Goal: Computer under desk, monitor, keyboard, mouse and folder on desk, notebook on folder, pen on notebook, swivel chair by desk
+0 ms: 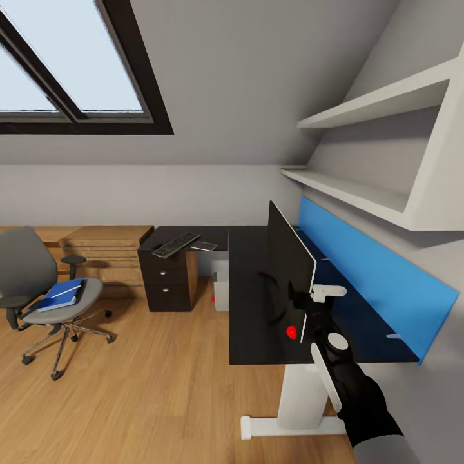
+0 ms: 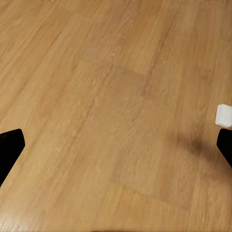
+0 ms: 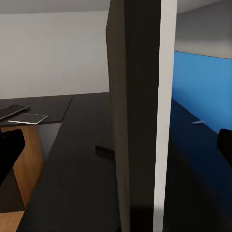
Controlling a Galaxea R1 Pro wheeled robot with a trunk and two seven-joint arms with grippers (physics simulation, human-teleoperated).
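Observation:
The monitor (image 1: 290,258) stands edge-on to me on the black desk (image 1: 254,309). My right gripper (image 1: 304,303) is open at its near edge, and in the right wrist view the monitor (image 3: 137,121) rises between the two spread fingertips (image 3: 9,152) without touching either. The keyboard (image 1: 175,244) lies on the desk's far left part beside a thin pale flat item (image 1: 205,245), perhaps the notebook. A blue folder (image 1: 61,295) rests on the grey swivel chair (image 1: 29,270). The pale computer (image 1: 221,290) sits under the desk. My left gripper (image 2: 116,150) hangs open over wooden floor.
A blue back panel (image 1: 367,270) runs along the desk's right side under white wall shelves (image 1: 380,193). Dark drawers (image 1: 169,283) stand under the keyboard end, with a wooden unit (image 1: 106,248) to their left. A red spot (image 1: 291,332) shows near my right wrist.

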